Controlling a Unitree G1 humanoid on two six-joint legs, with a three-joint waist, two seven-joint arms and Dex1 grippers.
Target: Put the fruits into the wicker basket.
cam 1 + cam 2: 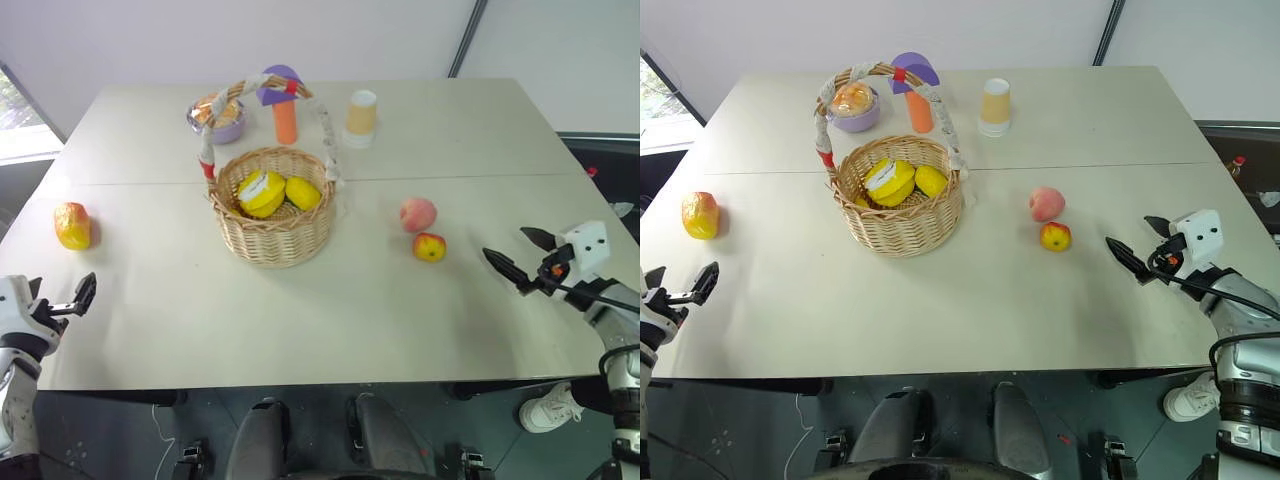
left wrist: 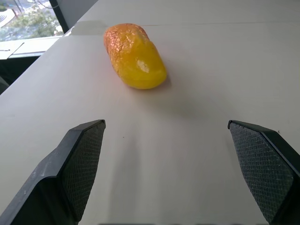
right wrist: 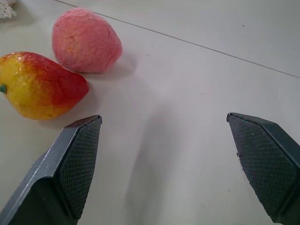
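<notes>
A wicker basket holding yellow lemon-like fruits is seen mid-desk. A pink peach and red-yellow apple are placed to its right, near the right hand, fingers spread apart. An orange-yellow fruit is set near the left hand, also spread and empty.

Bare table lies between each gripper and its nearest fruit. The tall handle arches over the basket, partly barring its mouth.
</notes>
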